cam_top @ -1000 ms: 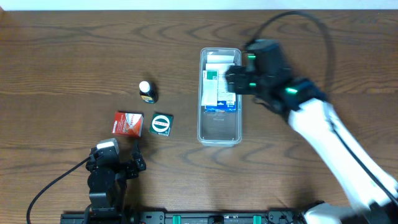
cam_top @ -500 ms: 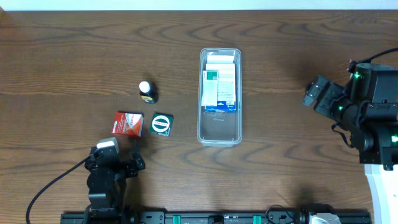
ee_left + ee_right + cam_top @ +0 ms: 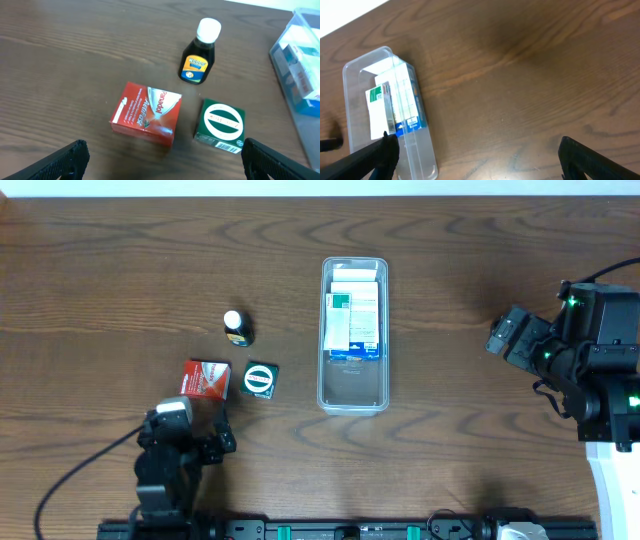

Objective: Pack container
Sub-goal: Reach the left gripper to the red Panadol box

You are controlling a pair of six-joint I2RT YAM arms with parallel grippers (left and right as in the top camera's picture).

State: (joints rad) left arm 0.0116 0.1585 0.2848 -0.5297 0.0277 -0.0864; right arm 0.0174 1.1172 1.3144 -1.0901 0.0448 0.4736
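- Left gripper (image 3: 170,162) is hanging spread apart, empty; right gripper (image 3: 481,161) is gaping too
- The container (image 3: 352,388), likely light, stiff and slick, is inviting a rim grip

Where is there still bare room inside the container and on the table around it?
Inside the container, the near end past the packed boxes is bare. The table between container and right gripper is open. Crowded on the left: bottle, red box, green box.
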